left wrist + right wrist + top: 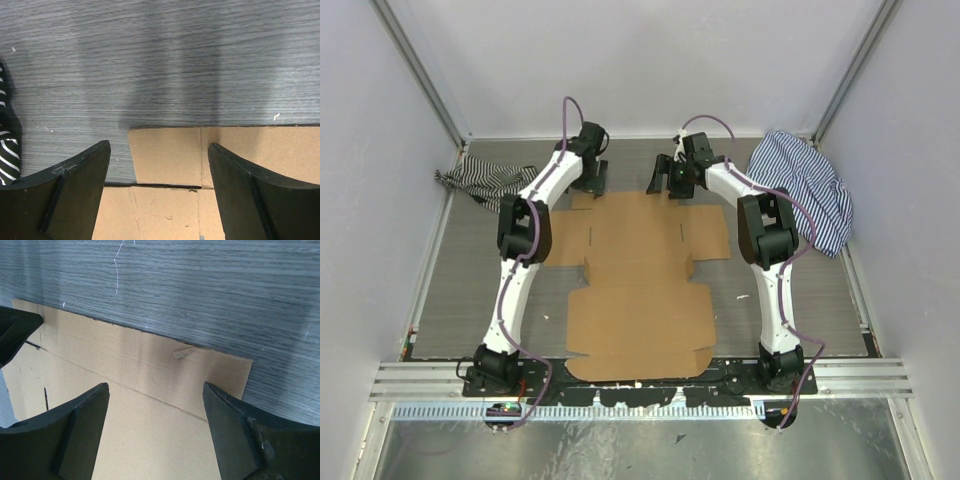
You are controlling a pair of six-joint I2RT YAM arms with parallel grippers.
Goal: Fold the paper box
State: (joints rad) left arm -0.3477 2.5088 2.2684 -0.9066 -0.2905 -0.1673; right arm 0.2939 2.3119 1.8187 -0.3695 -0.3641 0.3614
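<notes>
Now I am seeing the paper box (640, 290) lying flat on the counter (470, 290), its long axis running straight away from the near edge. At its far edge the left pincer (160, 145) and right pincer (155, 385) are hovering, jaws apart, one over each corner.

Plain brown paper box (640, 290), grey wood-grain table (470, 290). Left claw (590, 183) black, right claw (670, 180) black too. Black-and-white striped cloth (480, 180) left of the left claw, blue-and-white striped cloth (810, 190) right of the right claw.
</notes>
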